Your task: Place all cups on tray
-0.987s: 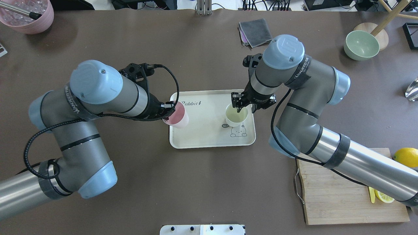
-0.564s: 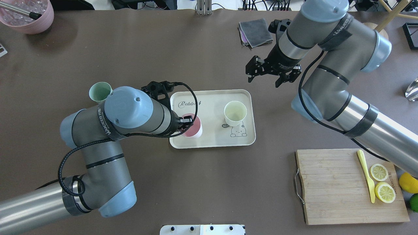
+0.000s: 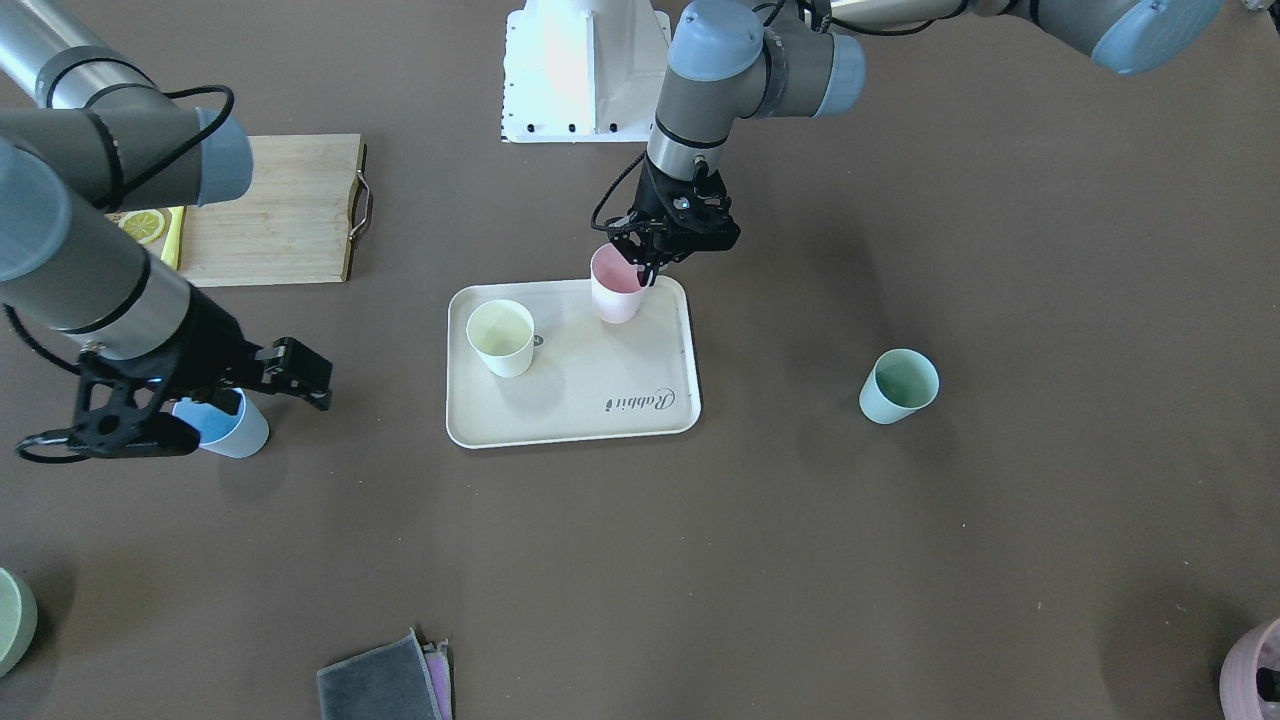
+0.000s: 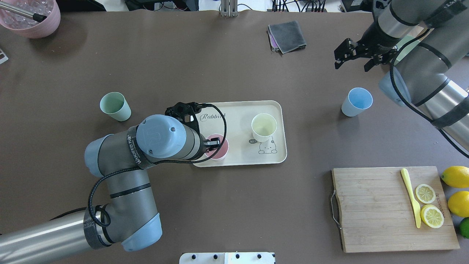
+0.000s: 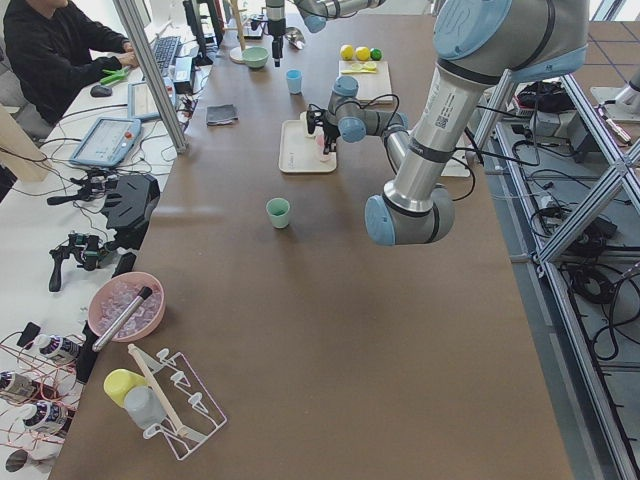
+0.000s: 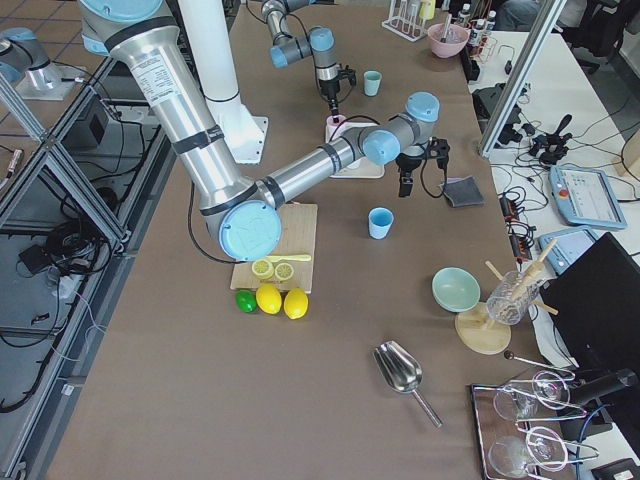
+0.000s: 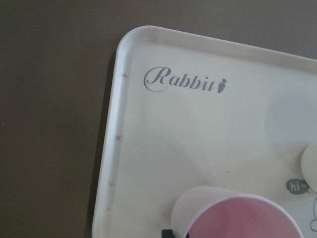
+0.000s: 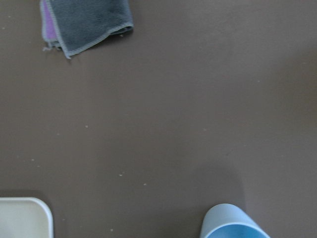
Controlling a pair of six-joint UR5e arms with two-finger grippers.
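The cream tray (image 4: 238, 150) with the "Rabbit" script lies mid-table. The yellow cup (image 4: 263, 127) stands upright on its right part. The pink cup (image 4: 217, 147) stands upright at the tray's near-left corner, and it also shows in the front view (image 3: 615, 286). My left gripper (image 3: 648, 268) is shut on the pink cup's rim. The mint green cup (image 4: 115, 106) stands on the table left of the tray. The light blue cup (image 4: 356, 101) stands on the table right of the tray. My right gripper (image 4: 352, 66) is open and empty, high above the table just beyond the blue cup.
A folded grey cloth (image 4: 287, 36) lies at the far middle. A mauve-pink container (image 4: 31, 18) sits at the far left corner. A wooden cutting board (image 4: 381, 212) with lemon slices and a yellow knife is at the near right, with whole lemons (image 4: 455, 176) beside it.
My left gripper carried the pink cup from the tray's left edge to its near-left corner. My right gripper let go of the yellow cup, rose and moved right to above the blue cup.
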